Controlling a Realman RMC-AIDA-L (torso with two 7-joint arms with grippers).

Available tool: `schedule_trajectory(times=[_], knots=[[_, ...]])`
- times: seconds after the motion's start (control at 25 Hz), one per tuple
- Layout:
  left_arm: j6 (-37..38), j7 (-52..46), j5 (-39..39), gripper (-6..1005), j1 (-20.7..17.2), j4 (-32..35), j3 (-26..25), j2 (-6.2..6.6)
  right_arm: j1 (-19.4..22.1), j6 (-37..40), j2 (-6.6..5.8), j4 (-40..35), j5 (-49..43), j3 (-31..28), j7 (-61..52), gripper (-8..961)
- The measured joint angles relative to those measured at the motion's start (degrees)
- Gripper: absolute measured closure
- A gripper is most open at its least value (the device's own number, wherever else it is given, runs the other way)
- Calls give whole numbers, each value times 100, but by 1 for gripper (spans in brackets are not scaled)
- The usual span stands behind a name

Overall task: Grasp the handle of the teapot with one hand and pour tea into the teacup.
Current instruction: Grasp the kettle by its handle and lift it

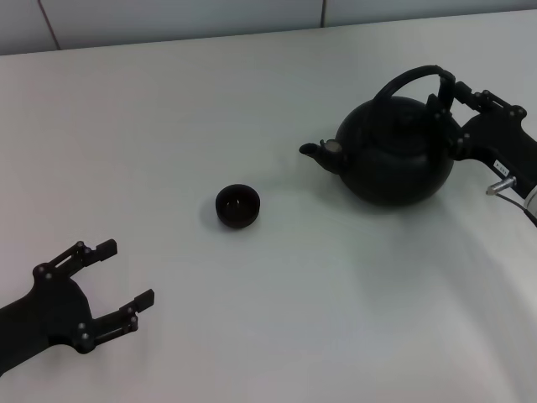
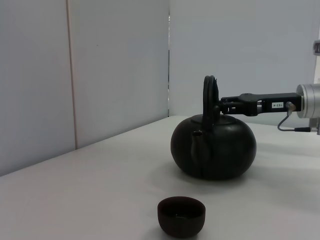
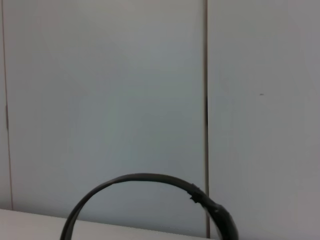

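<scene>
The matte-black teapot (image 1: 394, 155) stands on the white table at the right, its spout (image 1: 315, 151) pointing towards the teacup (image 1: 237, 206), a small dark bowl at mid-table. My right gripper (image 1: 447, 94) comes in from the right and is closing on the thick right side of the arched handle (image 1: 403, 80). The left wrist view shows the teapot (image 2: 215, 147) resting on the table, the handle (image 2: 209, 97) edge-on, the right gripper (image 2: 220, 104) at it, and the teacup (image 2: 181, 215) in front. The handle's arch (image 3: 145, 178) shows in the right wrist view. My left gripper (image 1: 126, 273) is open and empty at the near left.
The white table (image 1: 252, 319) stretches from the near edge to a pale panelled wall (image 1: 168, 17) at the back. A grey cable (image 1: 503, 185) hangs by the right wrist.
</scene>
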State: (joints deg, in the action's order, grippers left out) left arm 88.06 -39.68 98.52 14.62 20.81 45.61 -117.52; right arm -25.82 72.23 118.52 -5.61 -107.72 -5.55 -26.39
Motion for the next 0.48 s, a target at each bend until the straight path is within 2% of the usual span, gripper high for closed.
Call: schedule_trajectory(times=[0.08,0.28,0.48], knots=[[0,2,0,137,1,2,-3,0,-35,-2,0,-76,-3,21,-148,371],[0,24,0,137,15,3,-7,-3,-71,-6,-3,-108,-5,27,-215,602],[0,34,0,136,36,3,-10,-6,-102,-17,-2,-116,-5,34,-215,770]])
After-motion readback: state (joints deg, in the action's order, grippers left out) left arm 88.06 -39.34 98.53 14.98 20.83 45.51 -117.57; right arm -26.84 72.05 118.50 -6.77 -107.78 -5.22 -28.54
